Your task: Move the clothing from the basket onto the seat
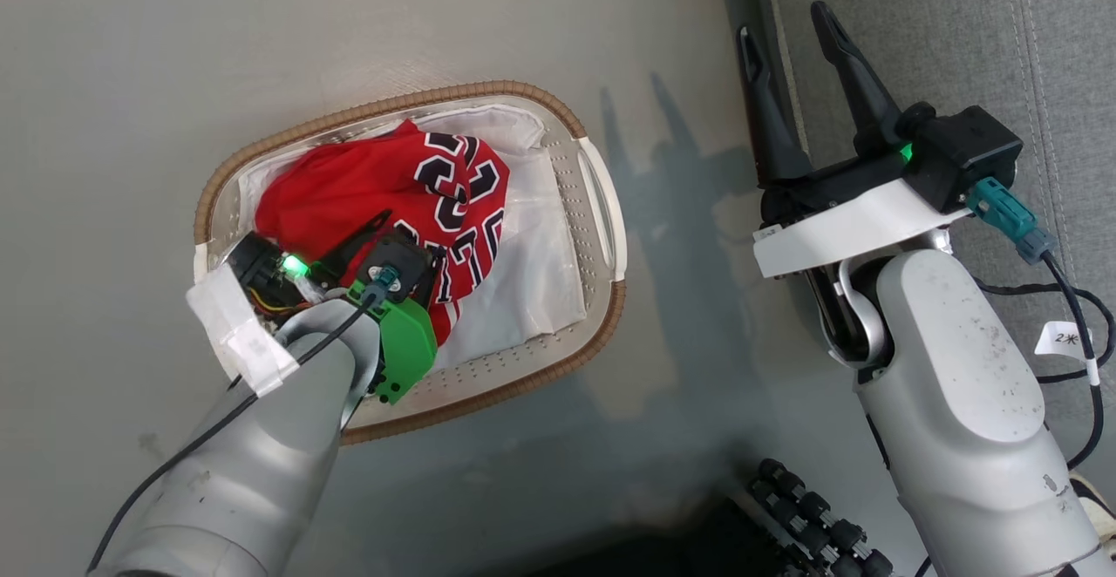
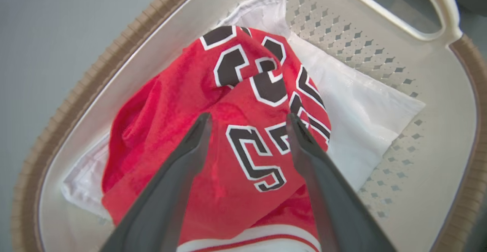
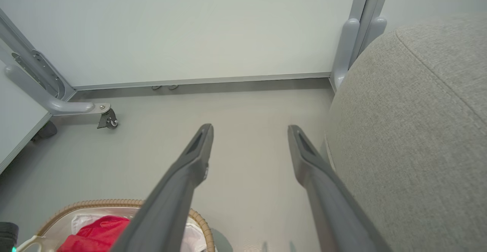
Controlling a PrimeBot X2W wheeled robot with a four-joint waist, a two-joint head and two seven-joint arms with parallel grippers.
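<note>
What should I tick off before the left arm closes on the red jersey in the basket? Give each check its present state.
1. Left gripper jaws open, poised over the jersey: ok.
2. Jaws touching the cloth: cannot tell.
3. White liner lies to the side, not between the jaws: ok.
4. Jersey wholly inside the basket: ok.
5. Right gripper open, holding nothing, beside the seat: ok.

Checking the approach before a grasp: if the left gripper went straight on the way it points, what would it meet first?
The left gripper, fingers open, points down into the basket; it would likely meet the red jersey first, near its black lettering. Depth is unclear.
</note>
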